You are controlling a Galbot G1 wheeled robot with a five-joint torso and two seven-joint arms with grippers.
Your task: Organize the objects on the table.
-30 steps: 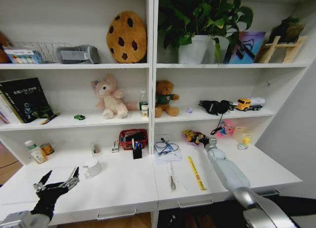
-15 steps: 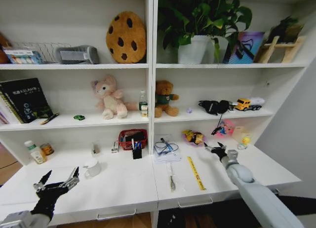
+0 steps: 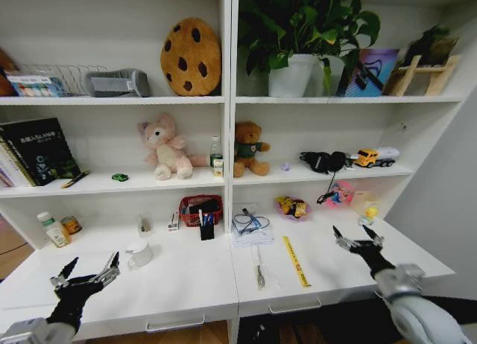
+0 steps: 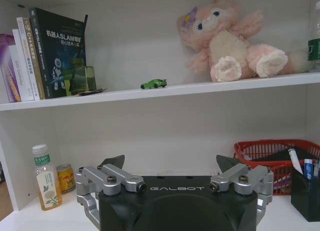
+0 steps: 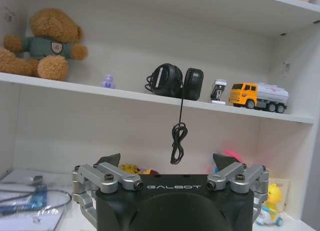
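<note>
Desk [image 3: 186, 281]: long, white, smooth top, with slim silver drawer handles at the front edge; white shelving rises from its back.
Shelves: pink plush [image 3: 165, 147], brown bear [image 3: 250, 148], headphones [image 3: 324, 161] with the cord hanging down, yellow truck [image 3: 375, 157], books [image 3: 36, 150] at far left.
Green car [image 3: 120, 177]: on the middle shelf, between the books and the pink plush, apart from both.
Pen cup [image 3: 206, 228]: black, on the desk just in front of the red basket [image 3: 200, 208], pens standing in it.
Bottle [image 3: 52, 229]: far left of the desk, beside a small can [image 3: 71, 225].
Other desk items: white mug [image 3: 139, 252], yellow ruler [image 3: 296, 260], coiled cable on papers [image 3: 251, 226].
Left gripper [image 3: 83, 274]: raised over the desk's left front, near the mug; fingers spread wide, holding and touching nothing.
Right gripper [image 3: 358, 239]: above the desk's right part, right of the ruler; fingers spread wide, holding nothing.
</note>
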